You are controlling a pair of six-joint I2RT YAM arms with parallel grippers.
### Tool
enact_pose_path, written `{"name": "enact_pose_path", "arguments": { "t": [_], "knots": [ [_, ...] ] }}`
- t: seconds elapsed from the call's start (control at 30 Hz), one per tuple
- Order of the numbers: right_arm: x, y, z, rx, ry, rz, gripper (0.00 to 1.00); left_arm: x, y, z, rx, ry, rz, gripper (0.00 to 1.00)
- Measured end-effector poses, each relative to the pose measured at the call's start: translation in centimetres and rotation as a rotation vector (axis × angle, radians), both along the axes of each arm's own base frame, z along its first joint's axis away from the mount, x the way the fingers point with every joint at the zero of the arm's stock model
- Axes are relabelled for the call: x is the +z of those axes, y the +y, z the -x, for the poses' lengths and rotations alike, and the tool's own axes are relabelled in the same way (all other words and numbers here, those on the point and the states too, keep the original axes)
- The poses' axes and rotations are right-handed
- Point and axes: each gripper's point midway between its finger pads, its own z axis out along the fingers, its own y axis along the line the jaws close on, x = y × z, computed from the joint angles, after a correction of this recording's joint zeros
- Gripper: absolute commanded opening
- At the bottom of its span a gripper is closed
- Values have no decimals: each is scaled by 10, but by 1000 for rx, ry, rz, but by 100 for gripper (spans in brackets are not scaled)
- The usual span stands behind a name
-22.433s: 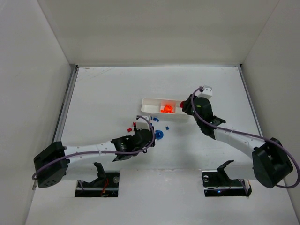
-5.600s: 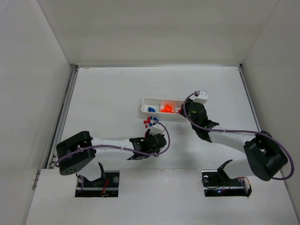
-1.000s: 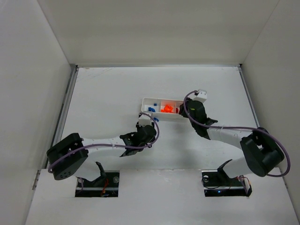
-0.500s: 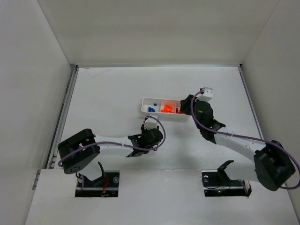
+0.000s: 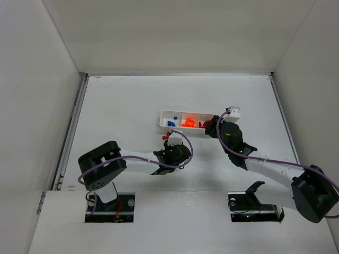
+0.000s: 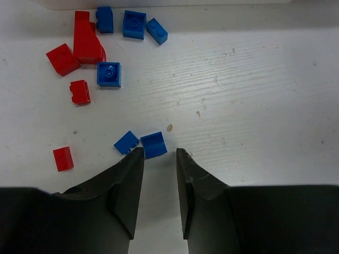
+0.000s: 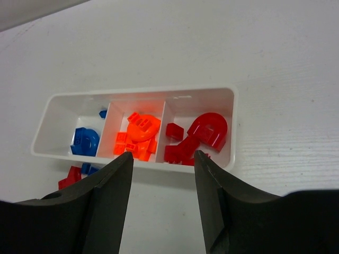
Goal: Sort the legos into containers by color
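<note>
White plastic walls split your tray [image 7: 233,114] into 3 compartments side by side, and it lies on the surface [image 5: 122,106] out beyond both arms. The left compartment holds the sorted blue pieces [image 7: 85,140], the middle one the orange pieces [image 7: 137,135] and the right one the sorted red pieces [image 7: 204,129].

Your right tool [image 7: 163,159] hangs over the tray's near wall. Its jaws are wide apart with nothing between them.

Your left tool [image 6: 160,154] sits low over the loose legos, which are scattered on the surface just near of the tray's left end. Its jaws stand a narrow gap apart and grip nothing.

A blue brick [image 6: 154,144] lies right at the fingertips, close against the left finger [image 6: 127,180]. You cannot tell whether the two touch. A second blue brick [image 6: 126,142] lies just to its left. Farther out you have a square blue brick [image 6: 109,74], and 3 more blue bricks [image 6: 134,24] lie in a row close to the tray. The loose red pieces [image 6: 86,42] lie to the left, with 1 small red brick [image 6: 62,159] nearest the tool.
</note>
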Motion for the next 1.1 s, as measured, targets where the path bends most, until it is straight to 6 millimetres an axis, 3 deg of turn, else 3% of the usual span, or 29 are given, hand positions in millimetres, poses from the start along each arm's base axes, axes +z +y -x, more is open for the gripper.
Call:
{"name": "enact_pose_path", "arguments": {
  "t": [0.23,0.43,0.63,0.73,0.83,0.97,1.1],
  "knots": [
    [0,2,1,9,0,3,55,-2,2,-5,24,-23,-28,28],
    [0,2,1,10,0,7,55,-3,-2,-11,38,-43,-36,12],
    [-1,2,2,8,0,8,55,1,-4,-7,19,-43,-37,10],
    [-4,1,3,6,5,13,53,23,-6,-4,2,-59,6,10],
    [-6,-1,4,5,8,14,49,64,-7,-11,6,-105,105,10],
    [-7,-1,5,5,11,17,35,110,0,-47,75,-169,207,11],
    [-7,-1,5,8,9,20,21,121,11,-95,155,-191,237,11]
  ]
}}
